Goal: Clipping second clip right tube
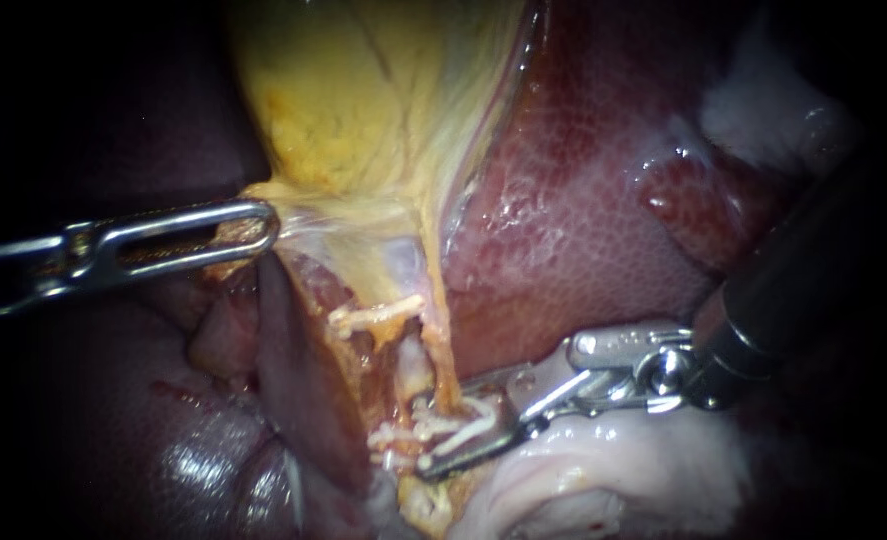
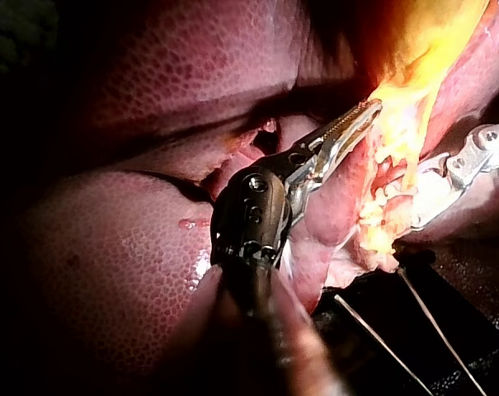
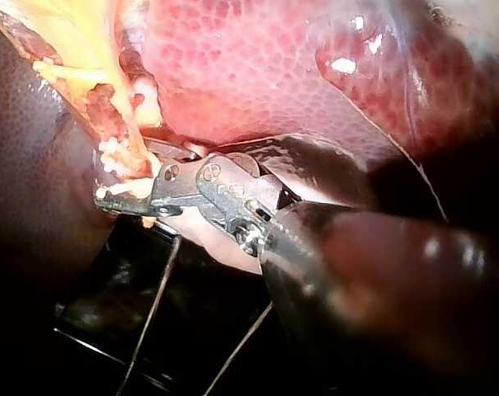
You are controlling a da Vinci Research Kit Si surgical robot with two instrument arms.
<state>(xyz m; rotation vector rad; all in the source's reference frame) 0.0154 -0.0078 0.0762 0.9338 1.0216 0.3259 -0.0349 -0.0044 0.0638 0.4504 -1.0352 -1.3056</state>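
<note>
White clip (image 1: pixel 473 418) sits open in the right instrument's (image 1: pixel 450 432) jaws, crossways on the right tube (image 1: pixel 415 365) running from the gallbladder (image 1: pixel 363 90) along the liver's (image 1: pixel 583 200) edge; left instrument (image 1: pixel 256 226) pinches gallbladder tissue

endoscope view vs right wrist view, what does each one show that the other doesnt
Only the endoscope view shows the left instrument, its jaws shut on the edge of the gallbladder. Only the right wrist view shows two thin strands crossing a dark surface under the instrument. Both show the right instrument, its jaws still open, holding an open white clip at the tube, with the liver beside it.
</note>
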